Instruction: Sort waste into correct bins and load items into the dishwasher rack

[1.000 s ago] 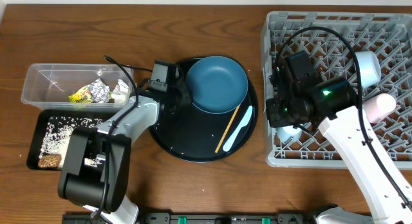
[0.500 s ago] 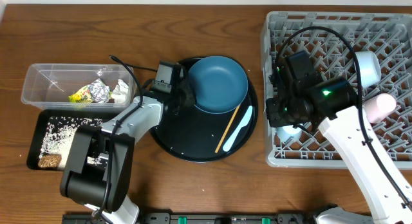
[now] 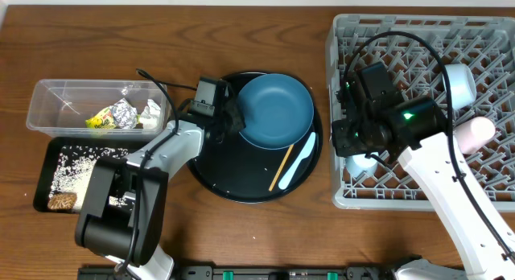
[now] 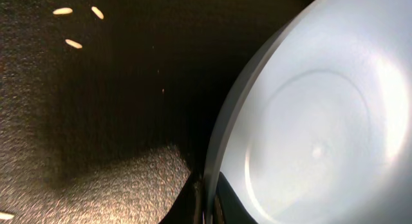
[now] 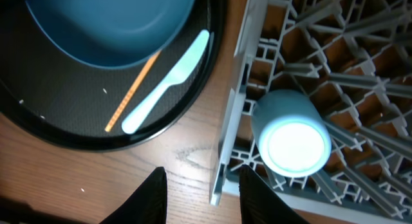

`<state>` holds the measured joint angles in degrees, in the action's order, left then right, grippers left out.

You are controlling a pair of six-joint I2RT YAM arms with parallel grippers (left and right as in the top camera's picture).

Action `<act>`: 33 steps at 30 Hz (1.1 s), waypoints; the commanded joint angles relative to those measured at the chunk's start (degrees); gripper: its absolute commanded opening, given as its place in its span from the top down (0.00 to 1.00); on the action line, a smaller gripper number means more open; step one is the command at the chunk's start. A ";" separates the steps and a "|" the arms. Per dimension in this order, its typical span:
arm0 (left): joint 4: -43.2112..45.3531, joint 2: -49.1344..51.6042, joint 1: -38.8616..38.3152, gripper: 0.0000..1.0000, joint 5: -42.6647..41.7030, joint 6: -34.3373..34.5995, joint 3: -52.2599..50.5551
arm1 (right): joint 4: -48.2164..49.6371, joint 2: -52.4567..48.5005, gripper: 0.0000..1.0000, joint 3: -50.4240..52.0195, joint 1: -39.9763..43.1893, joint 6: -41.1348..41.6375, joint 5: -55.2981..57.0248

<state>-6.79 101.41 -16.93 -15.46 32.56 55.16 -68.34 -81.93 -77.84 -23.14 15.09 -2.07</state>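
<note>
Overhead shows the left pincer (image 3: 231,119) clamped on the rim of the dark blue plate (image 3: 278,111), which rests on the round black tray (image 3: 225,171). Bite looks shallow, hard to tell, so it might slip when lifted and hit the chopstick (image 3: 283,166). Right pincer (image 5: 203,179) gapes empty.

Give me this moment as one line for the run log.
left gripper: shut on dark blue plate rim | right gripper: open, empty, over rack edge near light blue cup | chopstick, knife: on round black tray
</note>
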 commanded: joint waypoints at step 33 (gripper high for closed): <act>-26.58 -31.02 -0.46 0.94 -2.97 -1.90 0.31 | 12.90 -2.67 0.46 -3.69 -1.33 -0.13 -4.42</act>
<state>-33.45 70.76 -16.95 -16.49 31.42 55.00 -55.90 -84.01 -81.73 -23.75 15.46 -5.85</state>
